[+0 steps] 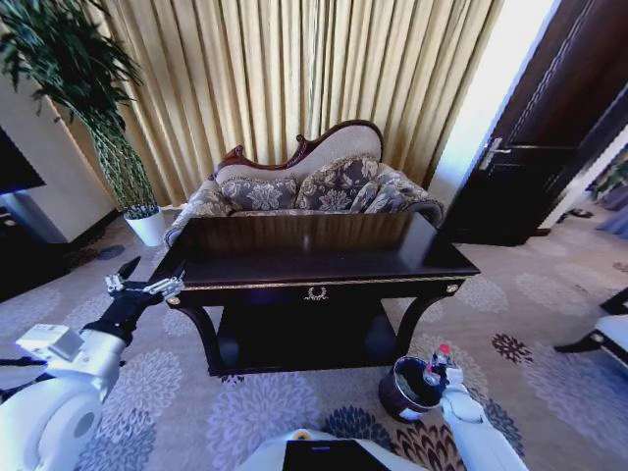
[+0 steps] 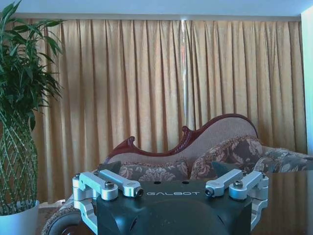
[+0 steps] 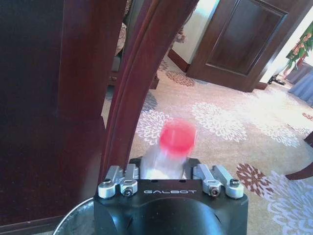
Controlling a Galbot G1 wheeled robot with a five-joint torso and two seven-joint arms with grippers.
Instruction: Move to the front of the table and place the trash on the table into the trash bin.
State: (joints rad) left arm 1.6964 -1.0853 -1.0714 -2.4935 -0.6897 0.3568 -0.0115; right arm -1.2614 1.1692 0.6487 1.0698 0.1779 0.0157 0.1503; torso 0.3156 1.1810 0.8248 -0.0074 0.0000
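Note:
The dark glossy table (image 1: pixel 324 257) with gold trim stands straight ahead, its top bare. The trash bin (image 1: pixel 400 392), a small dark bucket, sits on the carpet by the table's front right leg. My right gripper (image 1: pixel 438 375) hangs just over the bin's rim, opening to release the clear plastic bottle (image 1: pixel 440 361) with its red cap up. In the right wrist view the bottle (image 3: pixel 171 149) is blurred between the fingers of the right gripper (image 3: pixel 167 171), beside the table leg (image 3: pixel 142 73), with the bin's rim (image 3: pixel 73 221) below. My left gripper (image 1: pixel 139 285) is open and empty, off the table's front left corner.
A patterned sofa (image 1: pixel 304 182) stands behind the table before gold curtains. A tall plant in a white pot (image 1: pixel 149 228) is at the far left, a dark door (image 1: pixel 530 167) at the right. Dark furniture (image 1: pixel 608 339) juts in at the right edge. Floral carpet surrounds the table.

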